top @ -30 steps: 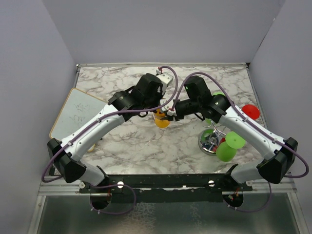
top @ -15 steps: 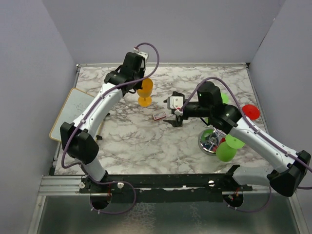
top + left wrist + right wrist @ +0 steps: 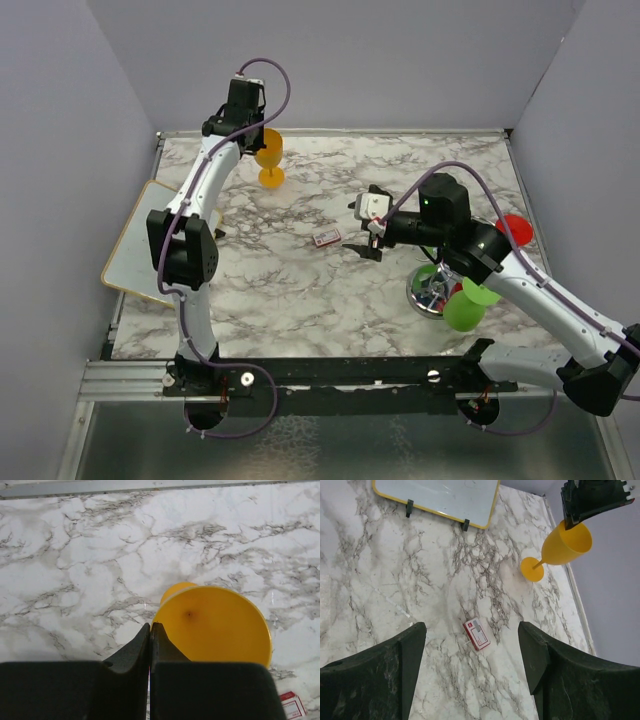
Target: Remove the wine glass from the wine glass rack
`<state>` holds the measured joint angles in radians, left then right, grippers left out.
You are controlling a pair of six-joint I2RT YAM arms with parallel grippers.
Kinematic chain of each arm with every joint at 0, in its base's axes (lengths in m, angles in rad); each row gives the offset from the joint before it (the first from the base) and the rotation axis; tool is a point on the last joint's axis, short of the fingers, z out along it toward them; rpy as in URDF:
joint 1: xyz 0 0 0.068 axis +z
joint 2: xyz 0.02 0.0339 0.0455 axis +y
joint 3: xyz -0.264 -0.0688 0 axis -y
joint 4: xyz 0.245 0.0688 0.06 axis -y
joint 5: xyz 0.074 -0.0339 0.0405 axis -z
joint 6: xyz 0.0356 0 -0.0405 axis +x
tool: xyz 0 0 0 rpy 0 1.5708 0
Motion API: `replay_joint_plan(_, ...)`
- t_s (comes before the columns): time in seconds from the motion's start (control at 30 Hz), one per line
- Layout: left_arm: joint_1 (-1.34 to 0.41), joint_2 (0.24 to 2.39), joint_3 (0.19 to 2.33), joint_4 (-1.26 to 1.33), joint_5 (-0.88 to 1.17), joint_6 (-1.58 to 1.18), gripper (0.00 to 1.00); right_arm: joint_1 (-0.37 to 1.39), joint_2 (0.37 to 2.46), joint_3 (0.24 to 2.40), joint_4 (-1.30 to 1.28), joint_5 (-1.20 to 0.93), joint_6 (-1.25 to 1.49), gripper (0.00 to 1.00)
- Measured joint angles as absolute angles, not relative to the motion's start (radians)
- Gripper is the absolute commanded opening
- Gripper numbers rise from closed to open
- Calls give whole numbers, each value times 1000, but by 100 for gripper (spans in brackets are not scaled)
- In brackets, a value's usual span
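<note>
What my claws are keeping from me

My left claw point(image 3: 150, 626) is covering the near rim of the wine glass point(image 3: 215, 625), and the bowl is hiding the stem beneath it. A small red card point(image 3: 295, 706) to that claw's right is running off the corner. My right arm is blocking the upper wires of the wine glass rack point(image 3: 431, 291) behind my right claw point(image 3: 368, 248).

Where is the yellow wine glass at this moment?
In the top view, the yellow wine glass is at the far left of the marble table, near its back edge, with the left gripper pinching its rim.
</note>
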<state>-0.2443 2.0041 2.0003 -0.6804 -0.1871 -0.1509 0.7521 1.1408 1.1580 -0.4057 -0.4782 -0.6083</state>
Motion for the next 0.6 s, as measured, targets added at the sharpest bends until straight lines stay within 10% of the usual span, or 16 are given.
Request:
replay_joint_plan(0.47,-178,2177,2184,-693,-160,-187,0,752,1114,1158,-427,-458,-552,76)
replay_joint_plan(0.6,-168,2207,2185,-706,-155,-188,0,752,1092,1158,-427,-444,-507,97)
